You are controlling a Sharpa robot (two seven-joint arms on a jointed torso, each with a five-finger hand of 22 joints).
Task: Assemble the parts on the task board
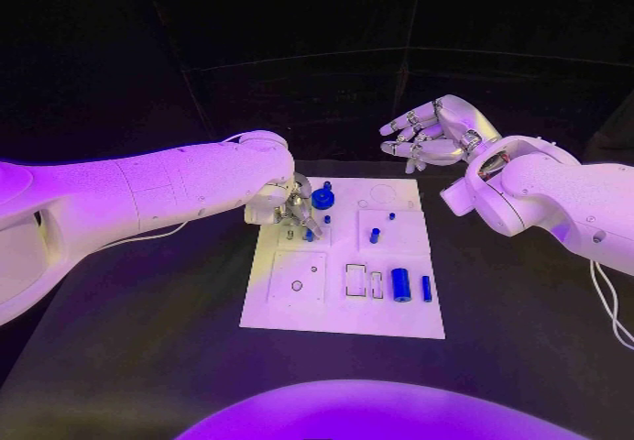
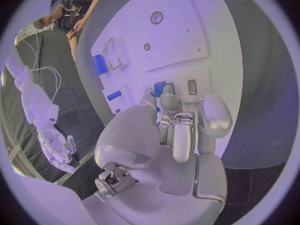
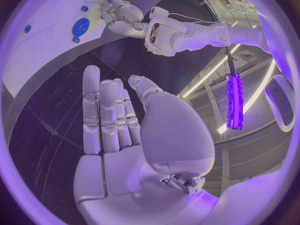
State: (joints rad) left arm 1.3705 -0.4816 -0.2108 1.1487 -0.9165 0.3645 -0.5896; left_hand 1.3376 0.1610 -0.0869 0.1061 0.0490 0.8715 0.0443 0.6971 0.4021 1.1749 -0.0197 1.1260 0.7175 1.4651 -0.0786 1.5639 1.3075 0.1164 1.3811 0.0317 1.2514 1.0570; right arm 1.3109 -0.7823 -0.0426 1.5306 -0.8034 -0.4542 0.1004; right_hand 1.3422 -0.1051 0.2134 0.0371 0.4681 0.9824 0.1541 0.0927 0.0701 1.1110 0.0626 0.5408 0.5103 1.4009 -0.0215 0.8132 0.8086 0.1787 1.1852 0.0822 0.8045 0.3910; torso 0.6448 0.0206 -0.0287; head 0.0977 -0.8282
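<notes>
Item: my left hand [image 1: 289, 207]. Position: down over the upper left part of the white board [image 1: 298, 312], fingers curled together around a small blue peg [image 2: 159, 88]. From the wrist view the fingertips [image 2: 169, 102] sit against the peg, so I judge it pinched, though the contact itself is partly hidden.

Item: my right hand [image 1: 436, 128]. Position: raised beyond the board's far right corner, well apart from it, fingers close together and part open, holding nothing.

Item: board contents. A round blue disc [image 1: 323, 198] just beside my left hand; a short blue peg [image 1: 376, 236] near the middle; a thick blue cylinder [image 1: 400, 284] and a thinner blue pin [image 1: 427, 288] lying side by side in the lower right; two rectangular slots [image 1: 356, 280] next to them; small round holes [image 1: 298, 285] in the lower left panel.

Item: risks.
- Peg tilts in my fingers; it would jam at the hole's edge instead of dropping in.
- My curled fingers brush the disc close by and nudge it off its seat.
- Pressing down off-centre could shift the whole board on the black table [image 1: 529, 348].
</notes>
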